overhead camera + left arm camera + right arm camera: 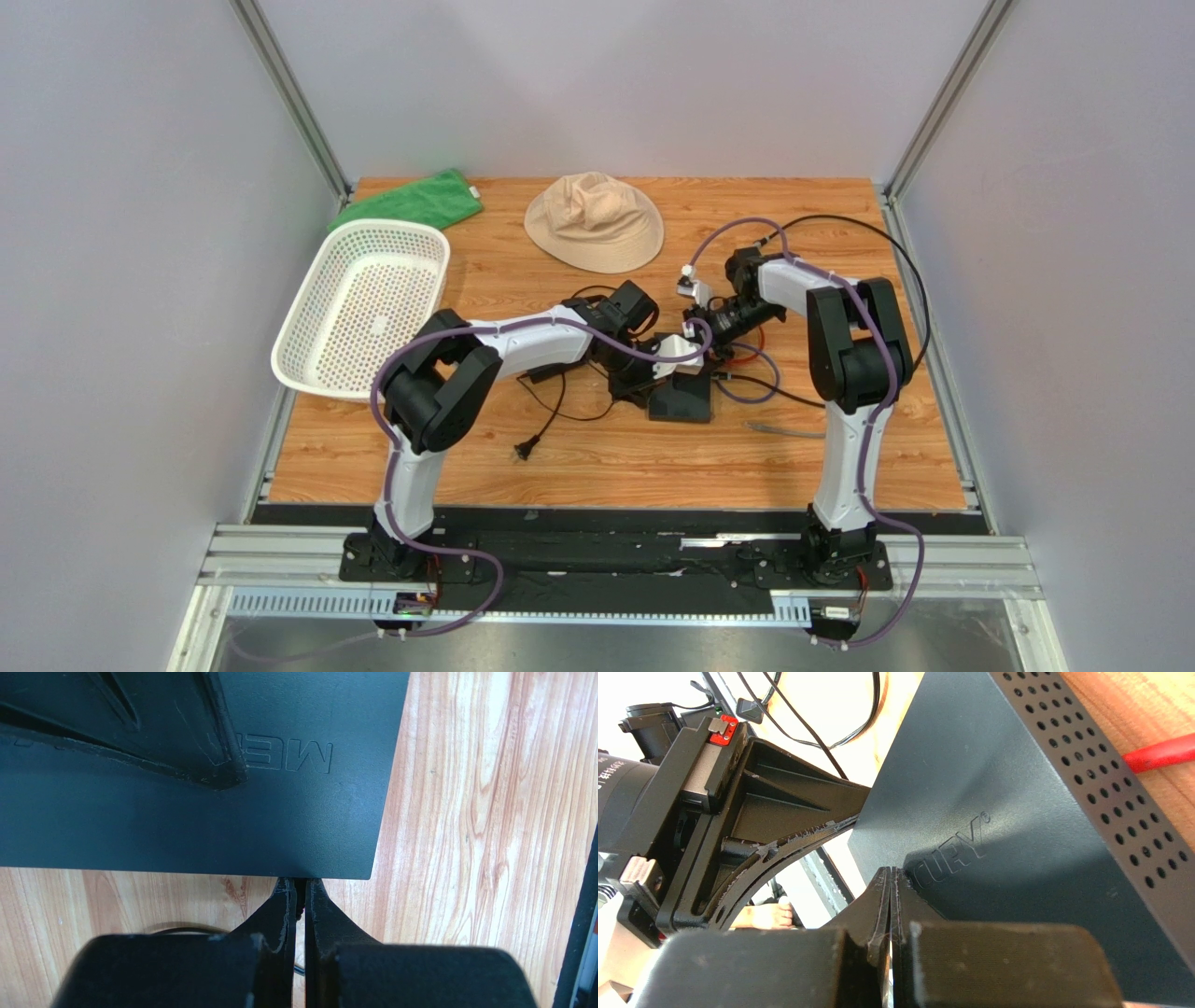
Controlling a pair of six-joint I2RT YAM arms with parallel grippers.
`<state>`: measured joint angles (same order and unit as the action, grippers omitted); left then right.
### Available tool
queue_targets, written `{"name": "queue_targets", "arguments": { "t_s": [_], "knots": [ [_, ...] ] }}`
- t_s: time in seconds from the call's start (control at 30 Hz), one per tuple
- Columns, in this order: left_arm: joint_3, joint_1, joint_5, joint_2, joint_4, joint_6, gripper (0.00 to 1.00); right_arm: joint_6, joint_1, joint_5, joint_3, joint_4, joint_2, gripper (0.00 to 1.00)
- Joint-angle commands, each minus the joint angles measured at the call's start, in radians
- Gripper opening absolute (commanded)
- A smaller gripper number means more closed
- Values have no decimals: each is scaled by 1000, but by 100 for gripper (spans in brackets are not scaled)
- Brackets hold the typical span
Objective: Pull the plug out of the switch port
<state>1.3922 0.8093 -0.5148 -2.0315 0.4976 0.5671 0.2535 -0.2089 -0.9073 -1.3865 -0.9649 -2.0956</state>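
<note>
The switch is a thin flat matte-black box at mid-table. It fills the top of the left wrist view, and in the right wrist view its side shows vent holes. My left gripper stands at the switch's left edge. Its jaws are almost closed on a small dark plug, and a thin cable runs back between them. My right gripper is shut and empty, with its tips resting on the switch's top face. Its finger shows on the box in the left wrist view.
A white basket sits at the left, with a green cloth behind it. A beige hat lies at the back centre. Black cables tangle round the switch, and a loose mains plug lies in front. A red cable runs beside the switch.
</note>
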Motion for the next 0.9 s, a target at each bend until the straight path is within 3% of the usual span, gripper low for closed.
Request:
{"name": "queue_targets", "arguments": {
  "t_s": [0.0, 0.1, 0.2, 0.4, 0.6, 0.7, 0.77, 0.83, 0.87],
  "knots": [
    [20, 2, 15, -7, -41, -15, 0, 66, -7, 295, 44, 40, -86, 0],
    [67, 1, -105, -15, 83, 106, 0, 66, -7, 295, 43, 38, -87, 0],
    [61, 1, -126, -15, 93, 99, 0, 66, -7, 295, 43, 37, -89, 0],
    [-5, 4, 38, -4, -39, -32, 0, 63, -7, 297, 41, 37, -89, 0],
    [50, 1, -217, -21, 108, 22, 0, 67, -7, 292, 27, 22, -103, 0],
    [36, 2, -118, -10, 20, -41, 0, 66, -7, 294, 29, 22, -101, 0],
    [11, 1, 34, -6, -81, -85, 0, 64, -7, 294, 29, 23, -101, 0],
    [10, -2, 52, -9, -96, -99, 0, 64, -7, 294, 27, 22, -103, 0],
    [17, -4, -38, -15, -58, -89, 0, 64, -7, 294, 27, 22, -103, 0]
  ]
}}
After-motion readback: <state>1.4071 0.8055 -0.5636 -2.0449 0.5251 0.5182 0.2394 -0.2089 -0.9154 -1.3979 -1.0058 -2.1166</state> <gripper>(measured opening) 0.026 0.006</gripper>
